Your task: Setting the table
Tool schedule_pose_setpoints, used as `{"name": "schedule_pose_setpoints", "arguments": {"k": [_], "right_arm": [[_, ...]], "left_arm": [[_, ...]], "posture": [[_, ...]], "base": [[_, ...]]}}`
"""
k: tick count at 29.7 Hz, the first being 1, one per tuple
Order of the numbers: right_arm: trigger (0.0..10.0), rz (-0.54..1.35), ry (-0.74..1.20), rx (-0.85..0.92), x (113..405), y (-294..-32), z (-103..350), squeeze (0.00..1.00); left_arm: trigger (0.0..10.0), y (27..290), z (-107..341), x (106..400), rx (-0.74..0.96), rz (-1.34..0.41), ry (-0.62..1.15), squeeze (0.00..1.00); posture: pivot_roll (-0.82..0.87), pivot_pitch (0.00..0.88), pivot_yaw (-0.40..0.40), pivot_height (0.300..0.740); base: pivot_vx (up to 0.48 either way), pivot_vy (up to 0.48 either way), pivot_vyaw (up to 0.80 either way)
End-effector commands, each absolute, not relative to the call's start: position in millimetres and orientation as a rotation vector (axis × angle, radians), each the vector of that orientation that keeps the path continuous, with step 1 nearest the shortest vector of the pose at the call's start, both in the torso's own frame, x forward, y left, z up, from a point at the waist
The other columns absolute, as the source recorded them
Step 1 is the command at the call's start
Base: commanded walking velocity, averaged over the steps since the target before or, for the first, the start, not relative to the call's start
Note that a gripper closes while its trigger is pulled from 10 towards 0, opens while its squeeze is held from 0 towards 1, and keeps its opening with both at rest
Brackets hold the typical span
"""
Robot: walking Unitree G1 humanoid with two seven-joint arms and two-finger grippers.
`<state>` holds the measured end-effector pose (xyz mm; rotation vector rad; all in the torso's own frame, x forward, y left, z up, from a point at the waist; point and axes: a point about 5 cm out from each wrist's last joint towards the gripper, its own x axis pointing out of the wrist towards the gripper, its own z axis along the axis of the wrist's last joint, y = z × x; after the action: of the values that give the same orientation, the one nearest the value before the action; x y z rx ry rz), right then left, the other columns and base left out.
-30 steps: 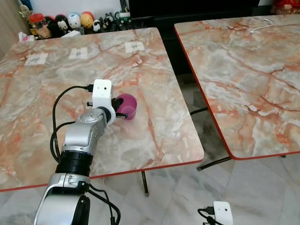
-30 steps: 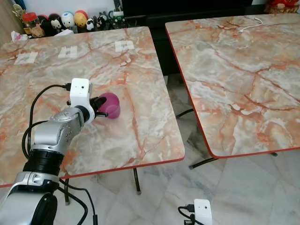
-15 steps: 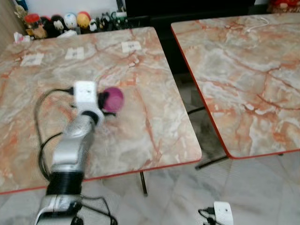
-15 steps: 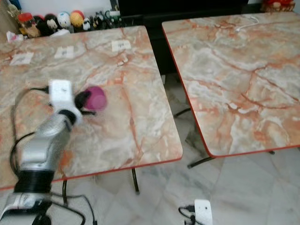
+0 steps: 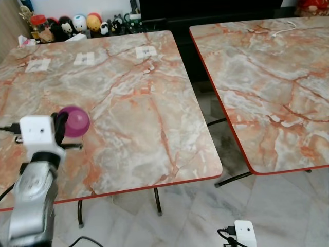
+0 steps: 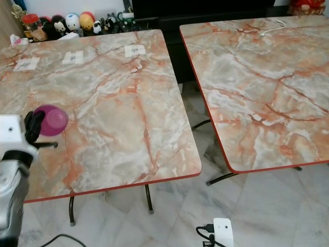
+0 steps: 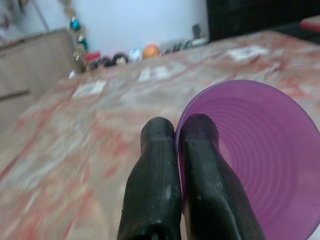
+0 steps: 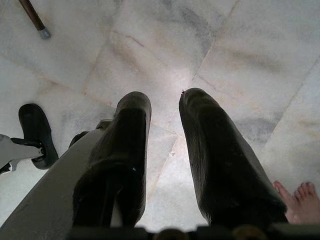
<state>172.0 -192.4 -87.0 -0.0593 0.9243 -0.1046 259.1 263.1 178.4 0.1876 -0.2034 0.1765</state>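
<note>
The left end effector is clamped on the rim of the purple cup, one finger inside, carrying it above the left bench near-left area for placement; right end effector hangs idle, fingers parted, empty.

Toy figures lined beyond the far edge, paper slips on marble, a white cable on the neighbouring top, tiled floor with bare toes.

Left gripper raised, jaws pinched together; right gripper hangs low, jaws parted
</note>
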Motion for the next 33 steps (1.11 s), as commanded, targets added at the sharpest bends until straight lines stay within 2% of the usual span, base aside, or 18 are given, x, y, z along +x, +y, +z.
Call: {"name": "schedule_pose_setpoints", "arguments": {"k": [1,9,12,16,33], "right_arm": [[10.0,-0.099,0.948,-0.063,167,-192,-90,0.0],[10.0,-0.08,0.947,-0.081,167,-192,-90,0.0],[10.0,-0.049,0.95,-0.17,168,-193,-89,0.0],[10.0,-0.061,0.95,-0.14,167,-192,-90,0.0],[10.0,-0.041,0.966,-0.179,166,-192,-90,0.0]], "left_arm": [[10.0,261,184,255,0.186,0.188,-0.25,0.0],[10.0,247,182,260,0.176,0.163,-0.257,0.0],[10.0,246,182,264,0.169,0.17,-0.265,0.0],[10.0,245,183,265,0.163,0.165,-0.268,0.0],[10.0,242,184,271,0.136,0.161,-0.262,0.0]], "posture": [[-0.02,0.092,0.031,0.74],[-0.03,0.076,0.033,0.74],[-0.03,0.068,0.039,0.74],[-0.04,0.065,0.042,0.74],[-0.04,0.047,0.043,0.74]], "base": [[0.0,0.0,0.0],[0.0,0.0,0.0],[0.0,-0.442,0.53],[0.0,-0.469,0.68],[0.0,-0.469,0.0]]}}
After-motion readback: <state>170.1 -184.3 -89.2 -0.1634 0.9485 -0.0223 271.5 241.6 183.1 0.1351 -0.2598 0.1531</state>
